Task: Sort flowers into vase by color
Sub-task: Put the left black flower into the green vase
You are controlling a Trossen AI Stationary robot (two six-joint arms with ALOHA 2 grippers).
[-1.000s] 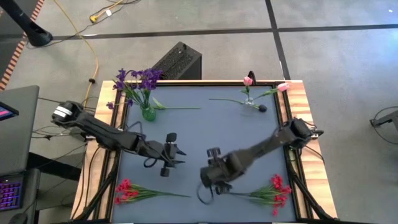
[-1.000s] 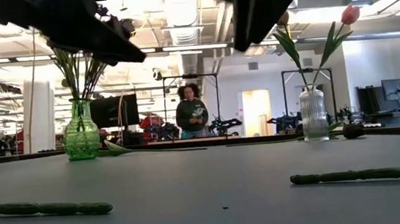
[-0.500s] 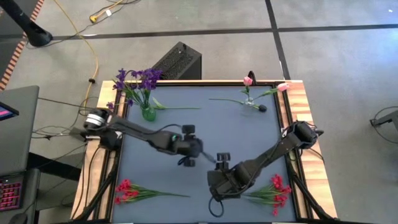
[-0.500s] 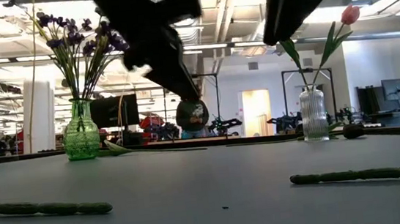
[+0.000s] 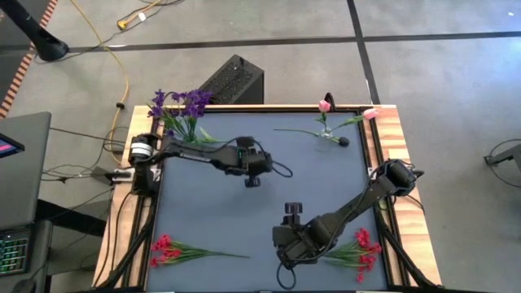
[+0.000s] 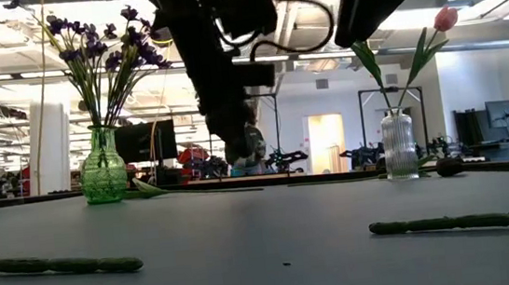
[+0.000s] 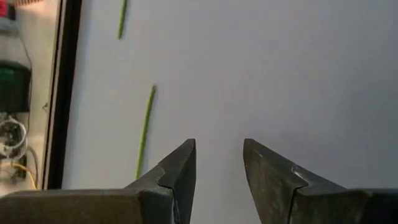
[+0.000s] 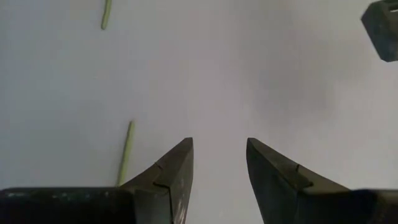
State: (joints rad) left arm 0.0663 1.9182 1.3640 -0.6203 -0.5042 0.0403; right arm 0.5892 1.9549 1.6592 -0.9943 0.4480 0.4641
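Note:
Both grippers hang open above the grey mat and hold nothing. My left gripper is over the mat's middle, right of the green vase that holds the purple flowers. My right gripper hovers near the near edge, between two red sprays that lie flat on the mat. Two pink tulips stand in the clear vase at the far right. Another green stem lies beside that vase. Each wrist view shows open fingers over bare mat, with green stem ends to one side.
The mat sits in a wooden frame. A black box stands on the floor beyond the far edge. The red sprays' stems lie across the near part of the mat. Bare mat lies between the two vases and under both grippers.
My left arm has swung from the near left part of the mat toward the far edge and the right, and its gripper now hangs over the middle. My right gripper has drifted a little toward the near edge. No flower has moved.

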